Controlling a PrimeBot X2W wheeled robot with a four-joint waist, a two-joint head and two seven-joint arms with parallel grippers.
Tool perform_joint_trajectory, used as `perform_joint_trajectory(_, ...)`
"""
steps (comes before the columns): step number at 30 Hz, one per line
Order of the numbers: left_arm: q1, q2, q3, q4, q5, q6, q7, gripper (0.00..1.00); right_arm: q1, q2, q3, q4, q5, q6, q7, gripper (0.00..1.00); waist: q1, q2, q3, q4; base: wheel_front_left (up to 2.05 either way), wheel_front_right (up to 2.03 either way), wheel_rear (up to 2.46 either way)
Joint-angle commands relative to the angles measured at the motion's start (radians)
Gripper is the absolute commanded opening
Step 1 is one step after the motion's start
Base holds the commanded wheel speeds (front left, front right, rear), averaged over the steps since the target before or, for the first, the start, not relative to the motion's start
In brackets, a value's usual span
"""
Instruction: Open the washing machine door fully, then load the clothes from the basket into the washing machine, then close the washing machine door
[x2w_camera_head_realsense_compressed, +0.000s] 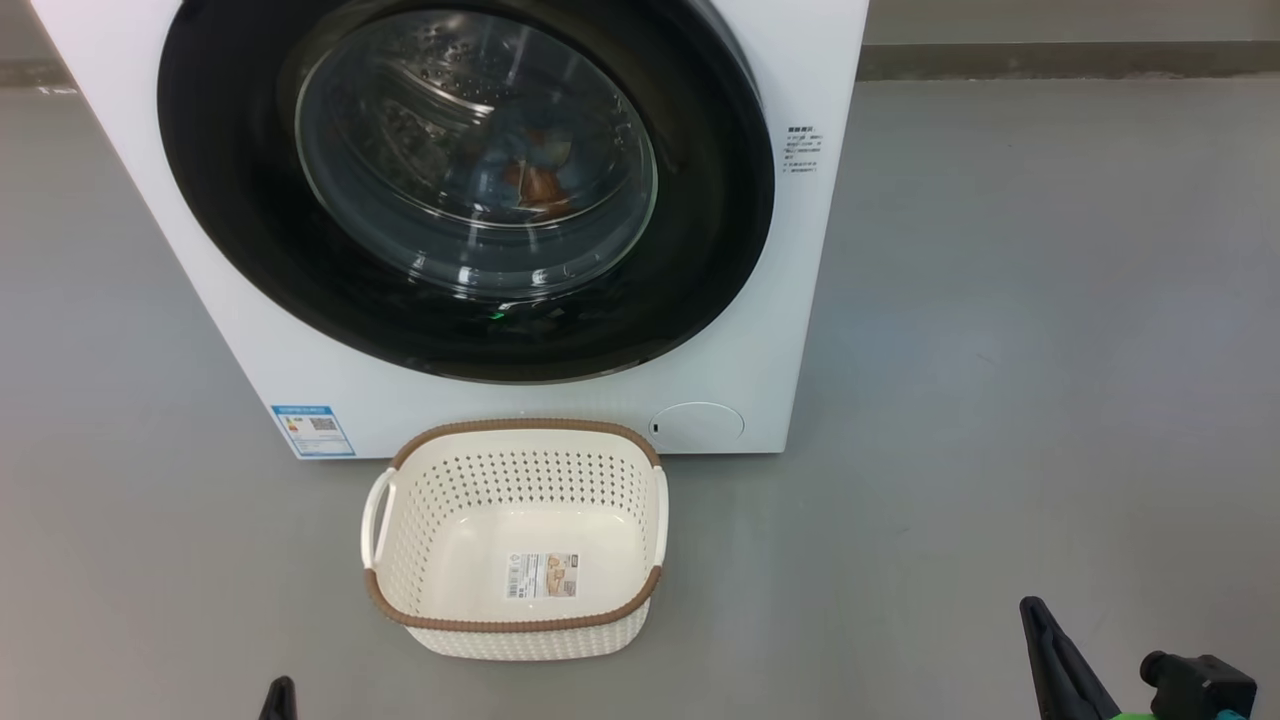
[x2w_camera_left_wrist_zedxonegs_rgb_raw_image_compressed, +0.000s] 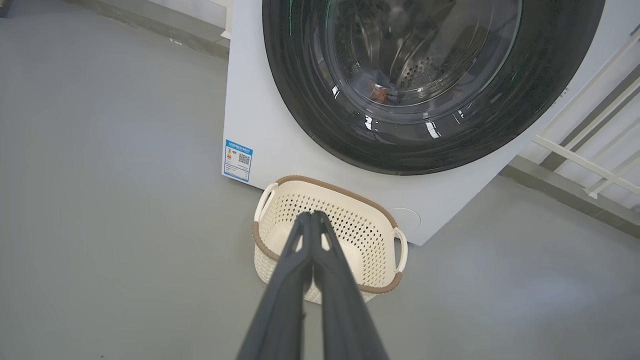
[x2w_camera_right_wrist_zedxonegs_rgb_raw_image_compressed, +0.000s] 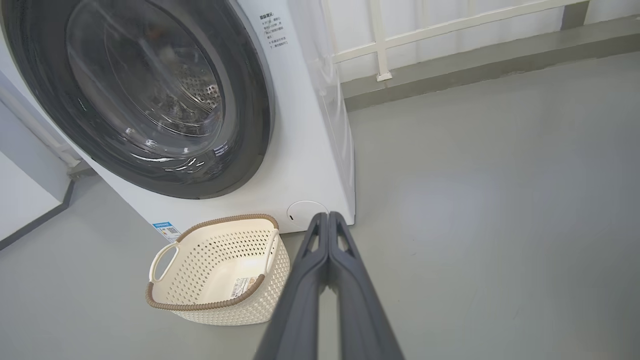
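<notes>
Operator: State of each arm?
Observer: Left gripper (x2w_camera_left_wrist_zedxonegs_rgb_raw_image_compressed: 311, 214) and right gripper (x2w_camera_right_wrist_zedxonegs_rgb_raw_image_compressed: 328, 215) both pinched shut, nothing held, high over the floor (x2w_camera_head_realsense_compressed: 1000, 350).
Operator: Load?
Observer: Basket (x2w_camera_head_realsense_compressed: 520, 643) empty, on the floor just before the washing machine's (x2w_camera_head_realsense_compressed: 780, 300) front bottom edge. Clothes (x2w_camera_head_realsense_compressed: 540, 180) lie in the drum (x2w_camera_head_realsense_compressed: 440, 110) behind the closed washing machine door (x2w_camera_head_realsense_compressed: 250, 250). Judged soft, light, limp; pinch a raised fold. Door stiff, glossy, probably slippery; take its rim, not the glass.
</notes>
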Motion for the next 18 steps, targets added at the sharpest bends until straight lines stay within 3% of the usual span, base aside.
perform_joint_trajectory(1, -0.035, 0.016, 0.011, -0.029, -0.034, 0.000, 0.006, 0.00, -0.024, -0.008, -0.004, -0.023, 0.045, -0.001, 0.008, 0.00, -0.0002, -0.0001, 0.000, -0.002, 0.00, 0.00, 0.00)
perform_joint_trajectory(18, -0.057, 0.016, 0.022, -0.041, -0.201, -0.001, 0.051, 0.00, -0.046, -0.003, -0.008, -0.024, 0.228, -0.002, 0.054, 0.00, -0.0002, -0.0001, 0.004, -0.017, 0.00, 0.00, 0.00)
